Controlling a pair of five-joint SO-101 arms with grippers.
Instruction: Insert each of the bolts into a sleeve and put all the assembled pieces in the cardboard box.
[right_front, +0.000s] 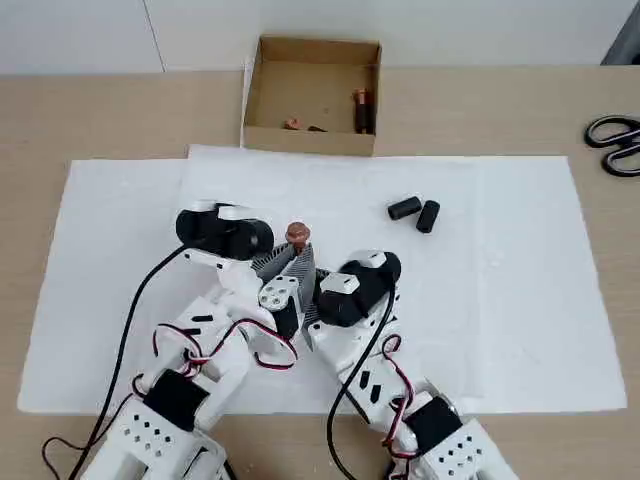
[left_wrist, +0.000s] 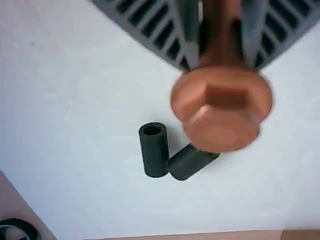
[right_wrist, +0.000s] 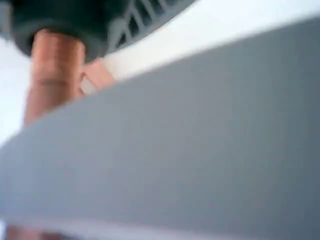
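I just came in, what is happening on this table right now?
The left gripper is shut on a copper-coloured hex-head bolt, held over the white paper sheet. The right gripper sits close beside it; whether it holds anything is unclear. Two short black cylindrical sleeves lie touching on the sheet. The brown cardboard box behind holds some copper-and-black pieces.

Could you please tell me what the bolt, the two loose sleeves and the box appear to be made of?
The bolt looks like copper-coloured metal, smooth with a dull sheen, though plastic is possible. The sleeves look like matte black plastic or rubber. The box is plain brown matte cardboard.
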